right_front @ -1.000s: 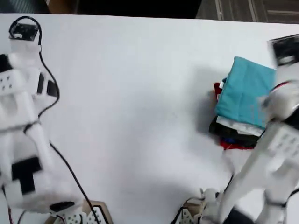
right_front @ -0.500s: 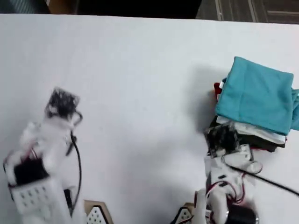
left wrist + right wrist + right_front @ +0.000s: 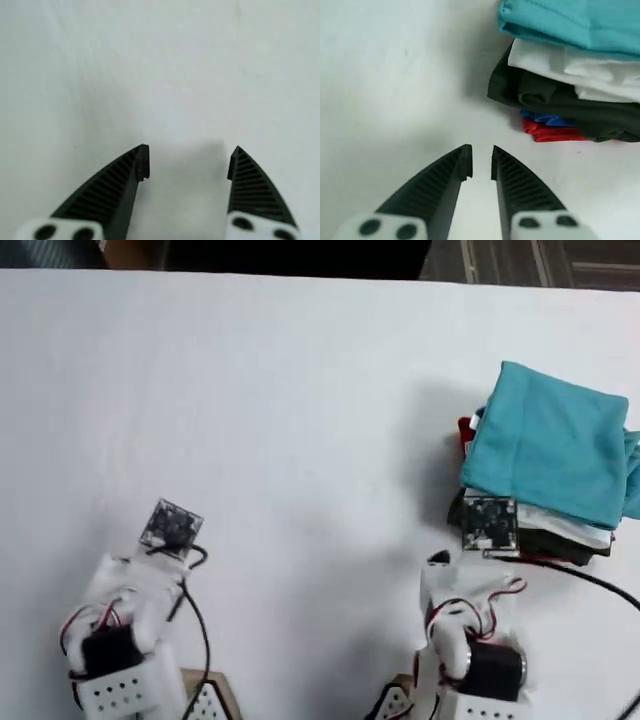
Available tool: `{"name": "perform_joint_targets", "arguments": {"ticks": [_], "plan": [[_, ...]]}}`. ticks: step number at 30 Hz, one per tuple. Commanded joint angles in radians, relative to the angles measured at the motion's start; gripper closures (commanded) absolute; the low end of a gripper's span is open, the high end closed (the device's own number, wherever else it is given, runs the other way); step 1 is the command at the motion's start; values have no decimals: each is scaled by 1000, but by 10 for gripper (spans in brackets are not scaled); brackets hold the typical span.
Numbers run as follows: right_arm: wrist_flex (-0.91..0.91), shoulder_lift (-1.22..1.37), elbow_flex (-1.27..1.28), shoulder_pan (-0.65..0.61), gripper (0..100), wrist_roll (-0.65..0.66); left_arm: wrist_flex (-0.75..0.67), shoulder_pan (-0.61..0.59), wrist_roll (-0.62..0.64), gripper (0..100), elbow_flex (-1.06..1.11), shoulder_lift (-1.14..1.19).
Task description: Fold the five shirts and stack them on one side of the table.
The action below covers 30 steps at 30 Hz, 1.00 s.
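Observation:
A stack of folded shirts (image 3: 540, 470) lies at the table's right side, with a teal shirt (image 3: 548, 443) on top. In the right wrist view the layers run teal (image 3: 570, 20), white (image 3: 570, 65), black (image 3: 555, 100), blue (image 3: 545, 119) and red (image 3: 555, 132). My right gripper (image 3: 480, 161) hovers over bare table just short of the stack, its fingers nearly together with nothing between them. My left gripper (image 3: 189, 162) is open above bare table on the left. Both arms (image 3: 130, 640) (image 3: 470, 640) sit folded back at the near edge.
The white table (image 3: 300, 390) stretches bare across its middle and left. Cables (image 3: 590, 580) trail from the arms near the front edge, one passing just in front of the stack. Dark floor lies beyond the far edge.
Both arms have drawn back toward the near edge and folded in. The right arm is at the near left corner of the stack, which is unmoved.

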Motion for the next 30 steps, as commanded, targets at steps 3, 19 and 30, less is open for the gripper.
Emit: {"name": "perform_joint_targets", "arguments": {"ticks": [3,19,30], "plan": [[-56,-7,86,-81,930,-3,-17,12,359,726,18,-18],[-147,-1,281,-200,928,66,-38,672,649,727,56,-12],[-147,-1,281,-205,928,66,-38,292,611,727,58,-12]]}}
